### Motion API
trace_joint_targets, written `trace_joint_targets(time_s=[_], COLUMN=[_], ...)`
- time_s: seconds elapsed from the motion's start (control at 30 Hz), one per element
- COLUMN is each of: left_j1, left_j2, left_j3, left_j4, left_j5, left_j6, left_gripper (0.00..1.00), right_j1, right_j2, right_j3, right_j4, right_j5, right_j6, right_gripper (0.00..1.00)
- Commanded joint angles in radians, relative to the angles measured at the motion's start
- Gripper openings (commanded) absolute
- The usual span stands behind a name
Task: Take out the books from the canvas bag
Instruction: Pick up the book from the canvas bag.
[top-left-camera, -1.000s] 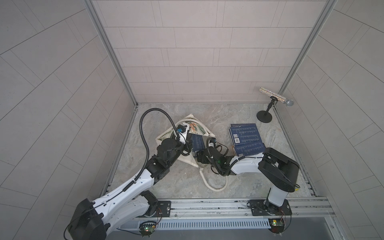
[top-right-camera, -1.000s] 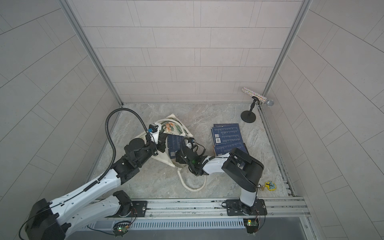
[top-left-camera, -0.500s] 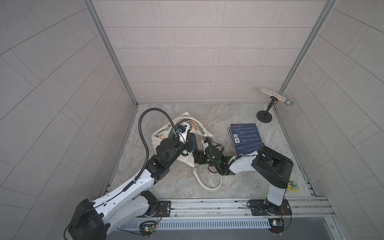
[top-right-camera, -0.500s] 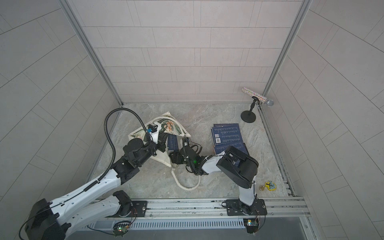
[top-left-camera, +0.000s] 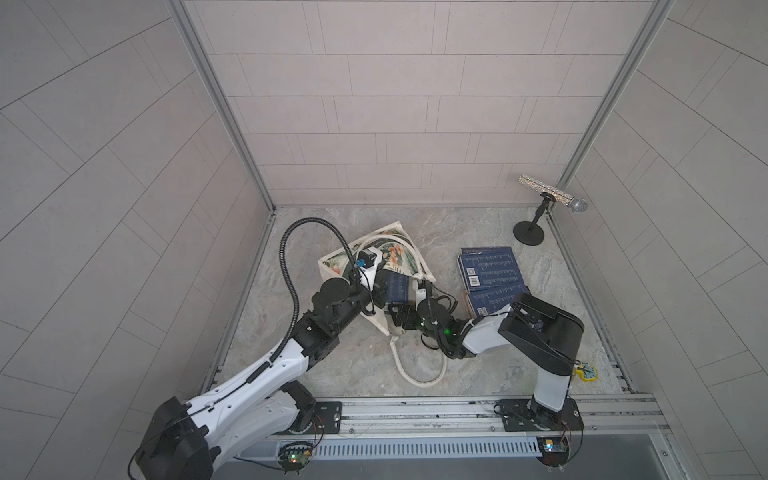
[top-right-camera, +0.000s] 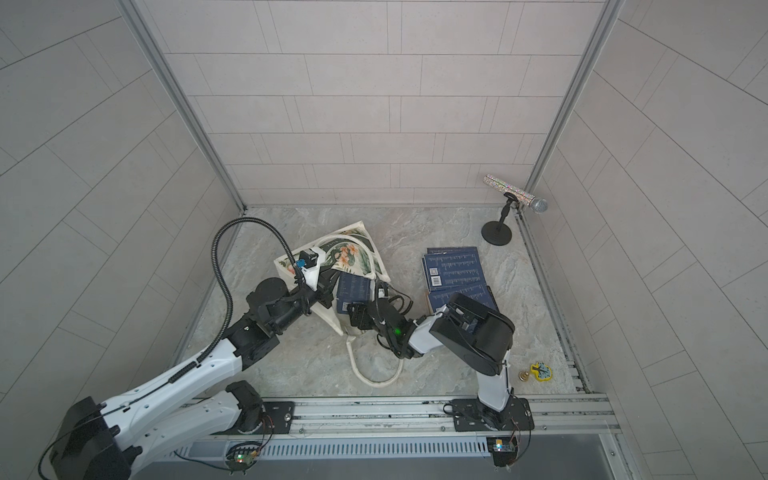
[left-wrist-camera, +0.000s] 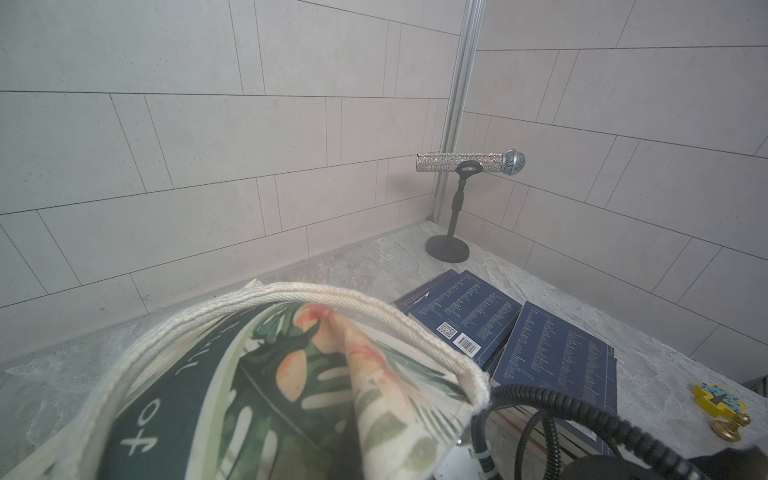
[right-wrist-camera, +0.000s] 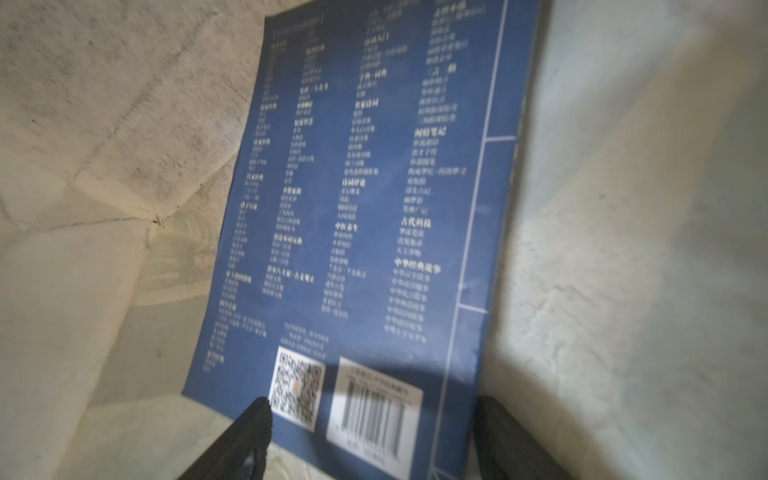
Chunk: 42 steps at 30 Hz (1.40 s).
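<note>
Right pincer (right-wrist-camera: 374, 401) first: its jaws stand spread inside the canvas bag (top-left-camera: 388, 253), with the barcode end of a navy book (right-wrist-camera: 353, 187) between the fingertips, and you have no pinch on it yet. Your left pincer (top-left-camera: 375, 291) is pressed together at the bag's mouth. Its fingers are hidden, but the tented cloth suggests it is pinching the canvas to hold the opening up.

That book shows in the open mouth in both top views. The other books (top-left-camera: 490, 272) lie overlapped on the bench (top-left-camera: 457, 224), well apart from the bag on the right arm's side.

Watch these when you close:
- The pale lining sits right beside the cover. Catch it with the book and the whole bag will likely drag along.
- The cover looks smooth and thin, so a shallow bite at the edge could slip off, or lift only the cover and bend it.
- The canvas is limp and creased. If the left hold slides, the mouth may fall onto your right pincer.
- The thick, twisted rope handle (top-left-camera: 415, 374) lies in a loose loop under the right wrist, where its cables could snag.

The print is green leaves and orange flowers on coarse cream weave. The bench is grey and stone-veined.
</note>
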Motion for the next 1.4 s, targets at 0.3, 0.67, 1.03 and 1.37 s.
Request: trace_joint_targets(time_s=[0.3,0.67,1.03,1.37], left_j1=[-0.008,-0.009,-0.011,-0.014], left_j2=[-0.022,-0.01,-0.005,-0.008], left_j3=[0.027,0.037,0.04,0.039], left_j4=[0.131,0.108,0.103,0.099], left_j5=[0.05,0.048,0.058,0.054], left_j6=[-0.011,-0.007,-0.009,-0.011], left_gripper=[0.0,0.0,0.0,0.0], right_j1=[-0.001,0.035,0.055,0.006], right_j2=[-0.104,-0.282,-0.202,-0.116], right_j3=[-0.043,-0.02,0.071,0.16], right_j4=[0.024,-0.286,-0.22,-0.251], right_j5=[0.025,0.119,0.058,0.043], right_j6=[0.007,-0.072,-0.115,-0.127], right_gripper=[0.41,0.28,0.49,0.36])
